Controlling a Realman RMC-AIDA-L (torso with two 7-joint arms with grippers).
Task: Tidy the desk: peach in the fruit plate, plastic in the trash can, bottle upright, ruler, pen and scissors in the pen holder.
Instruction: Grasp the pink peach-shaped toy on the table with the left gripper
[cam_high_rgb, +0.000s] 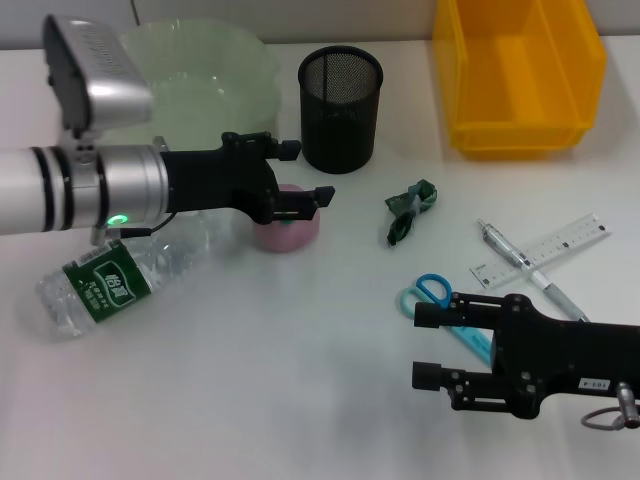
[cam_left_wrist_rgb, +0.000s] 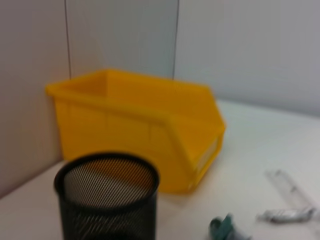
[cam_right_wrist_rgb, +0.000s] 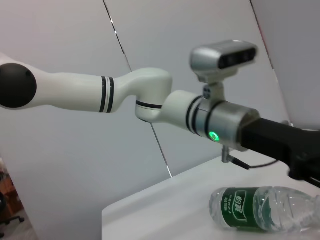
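A pink peach (cam_high_rgb: 285, 234) rests on the table, with my left gripper (cam_high_rgb: 310, 174) open just above it and its lower finger over the fruit. Lying on its side at the left is the green-labelled clear bottle (cam_high_rgb: 110, 280) (cam_right_wrist_rgb: 265, 209). Behind the arm is the pale green fruit plate (cam_high_rgb: 210, 70). A black mesh pen holder (cam_high_rgb: 340, 95) (cam_left_wrist_rgb: 107, 200) stands beside it. Crumpled green plastic (cam_high_rgb: 410, 208) (cam_left_wrist_rgb: 222, 227) lies mid-table. The ruler (cam_high_rgb: 560, 240) (cam_left_wrist_rgb: 290, 187) and pen (cam_high_rgb: 520, 262) cross at the right. My open right gripper (cam_high_rgb: 420, 345) partly hides the blue-handled scissors (cam_high_rgb: 435, 292).
The yellow trash can (cam_high_rgb: 520, 75) (cam_left_wrist_rgb: 140, 125) stands at the back right against the wall. The left arm (cam_right_wrist_rgb: 150, 100) stretches across the left half of the table, above the bottle. The front middle of the white table (cam_high_rgb: 250, 400) is bare.
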